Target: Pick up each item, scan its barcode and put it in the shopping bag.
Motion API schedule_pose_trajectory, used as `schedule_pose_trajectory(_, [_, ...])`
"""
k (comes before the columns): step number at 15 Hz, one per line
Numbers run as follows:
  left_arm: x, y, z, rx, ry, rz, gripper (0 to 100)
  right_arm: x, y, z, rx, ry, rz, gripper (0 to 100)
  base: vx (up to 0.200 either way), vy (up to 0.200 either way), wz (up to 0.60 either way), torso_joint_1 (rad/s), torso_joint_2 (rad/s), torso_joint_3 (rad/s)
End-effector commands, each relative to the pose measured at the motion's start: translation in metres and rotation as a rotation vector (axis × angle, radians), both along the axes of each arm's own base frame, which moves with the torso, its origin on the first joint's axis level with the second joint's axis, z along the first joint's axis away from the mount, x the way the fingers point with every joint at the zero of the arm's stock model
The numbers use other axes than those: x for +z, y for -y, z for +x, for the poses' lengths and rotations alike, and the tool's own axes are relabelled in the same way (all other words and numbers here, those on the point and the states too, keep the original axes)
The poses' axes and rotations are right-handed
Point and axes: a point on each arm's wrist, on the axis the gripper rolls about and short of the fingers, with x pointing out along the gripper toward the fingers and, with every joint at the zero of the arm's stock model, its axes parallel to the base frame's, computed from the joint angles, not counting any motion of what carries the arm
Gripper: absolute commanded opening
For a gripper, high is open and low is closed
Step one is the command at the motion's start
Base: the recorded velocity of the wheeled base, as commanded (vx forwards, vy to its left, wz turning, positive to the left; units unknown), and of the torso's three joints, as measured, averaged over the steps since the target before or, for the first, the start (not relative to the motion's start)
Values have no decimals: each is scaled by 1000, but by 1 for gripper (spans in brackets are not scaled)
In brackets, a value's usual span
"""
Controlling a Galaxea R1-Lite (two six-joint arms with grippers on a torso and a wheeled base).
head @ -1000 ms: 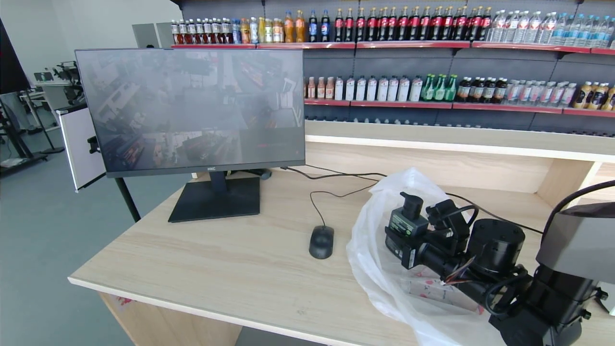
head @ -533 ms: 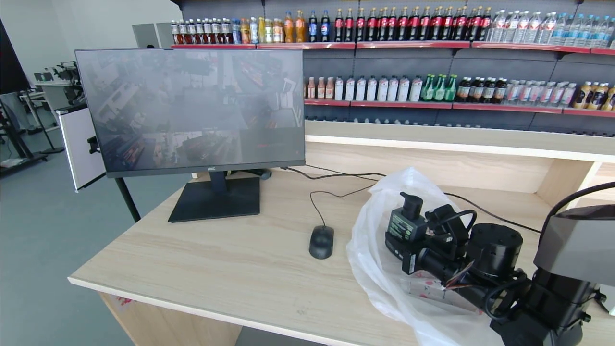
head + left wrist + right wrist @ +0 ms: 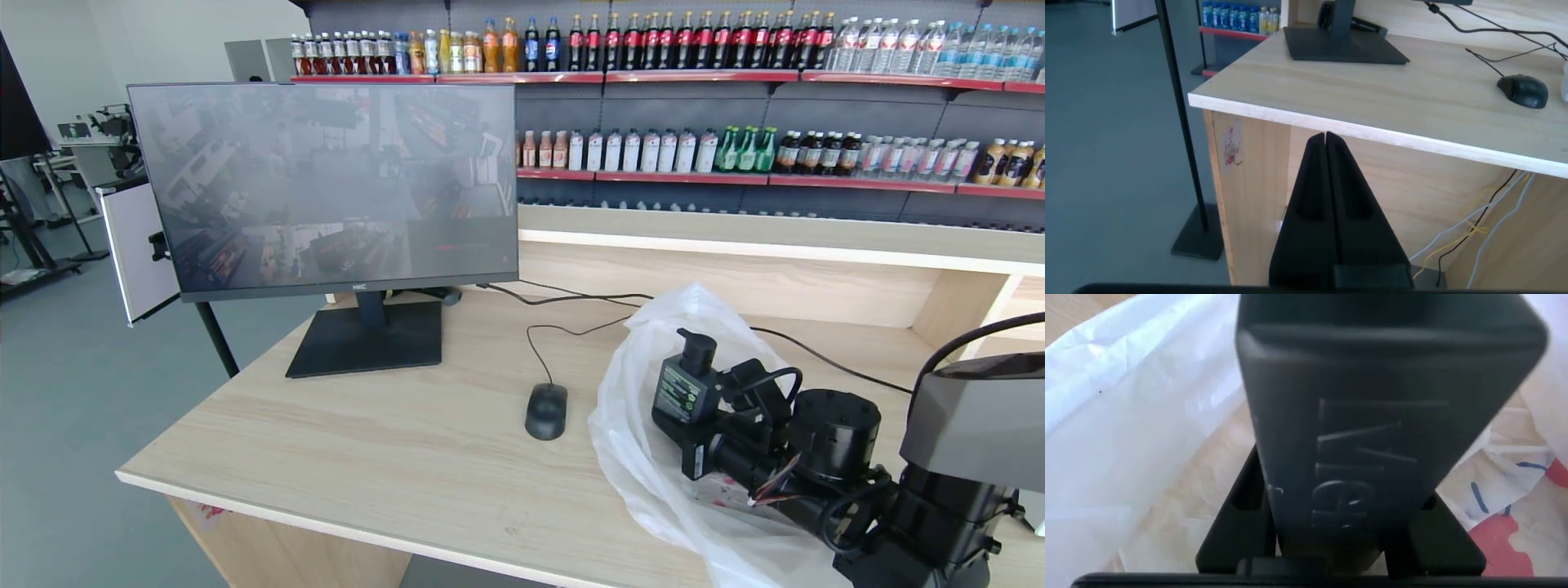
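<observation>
the right arm (image 3: pixel 833 433) has eased a little lower and towards the robot's left since a second ago, its wrist now sitting slightly deeper over the mouth of the shopping bag (image 3: pixel 645 433). the bag, the mouse (image 3: pixel 546 411) and the monitor (image 3: pixel 322 188) have kept their places on the tabletop (image 3: pixel 392 457).

the right fingers (image 3: pixel 1234 518) pinch a dark pump bottle from both sides (grey, with raised lettering on the face turned to the wrist camera). the bottle stands out past the fingers and hides their tips. all round the fingers and beyond the bottle lies the bag's crumpled white plastic. on one side of the fingers some red and blue print shows low down, and it cannot be told whether it is on the bag or on something inside it.

the left fingers (image 3: pixel 1310 188) are pressed together, flat against each other with no gap, and hold nothing. they hang off the tabletop, lower than its surface. just beyond their tips is the tabletop's pale front edge and the wooden panel under it. farther beyond the tips, on the tabletop, lie the mouse with its cable and the monitor's black foot (image 3: pixel 1343 45).
</observation>
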Motion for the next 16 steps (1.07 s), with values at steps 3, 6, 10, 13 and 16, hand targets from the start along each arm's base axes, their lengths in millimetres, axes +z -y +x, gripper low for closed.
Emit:
schedule_pose_trajectory(3, [0,0,0,0,-1,0,0,1,0,2,-3,8,4,100,0,0,0,0,0,0])
schedule_pose_trajectory(6, [0,0,0,0,1,0,0,9,3,-2,-8,24,12,100,0,0,0,0,0,0])
schedule_pose_trajectory(10, [0,0,0,0,1,0,0,20,10,-7,-23,48,19,100,0,0,0,0,0,0])
schedule_pose_trajectory(13, [0,0,0,0,1,0,0,31,11,-17,-17,72,26,100,0,0,0,0,0,0])
schedule_pose_trajectory(16, [0,0,0,0,1,0,0,56,18,-36,-17,136,48,100,0,0,0,0,0,0])
